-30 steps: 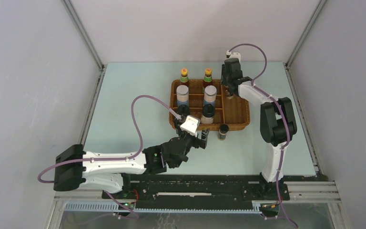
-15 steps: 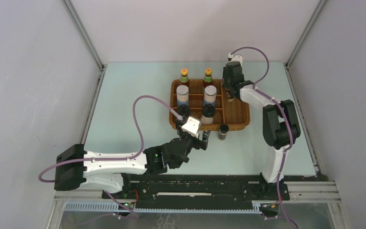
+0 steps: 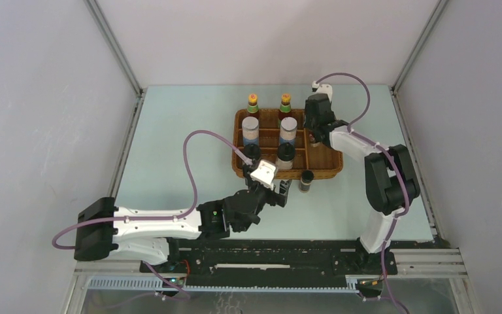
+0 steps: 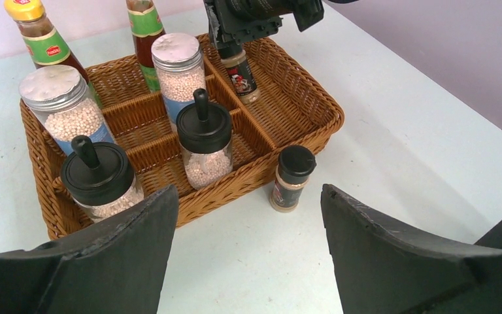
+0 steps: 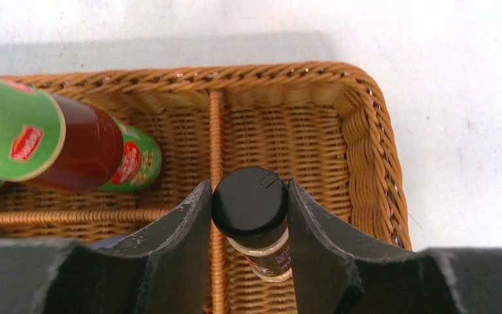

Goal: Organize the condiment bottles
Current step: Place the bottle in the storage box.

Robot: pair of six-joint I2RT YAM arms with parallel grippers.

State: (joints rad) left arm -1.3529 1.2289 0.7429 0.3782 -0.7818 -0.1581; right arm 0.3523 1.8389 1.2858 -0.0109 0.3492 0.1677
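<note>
The step in hand looks like setting a small bottle [image 4: 242,74] into the tray [image 4: 255,173], which sits toward the far edge of the tabletop [image 4: 399,131]. The right claw [image 5: 250,196] is clenched on this bottle by its black cap, one finger on each side. It hangs in the tray's far right corner section, leaning a little. From the wrist above, its cap sits almost over the wicker divider [image 5: 216,131]. Whether its base touches the tray floor cannot be told.

To do this well, I would shift it to the right of the divider and bring it upright. Then lower until the base rests flat on the weave, and only then let go. A narrow bottle on bumpy wicker could tip if dropped from any height.

The left claw [image 4: 248,196] is spread wide and holds nothing. It hovers near the tray's near edge, facing the second small bottle [image 4: 292,176], which stands on the tabletop just outside the tray's near wall. The sauce bottles [image 4: 39,39], shakers [image 4: 176,65] and black-capped jars [image 4: 202,140] stand upright in the tray's left and middle sections.
</note>
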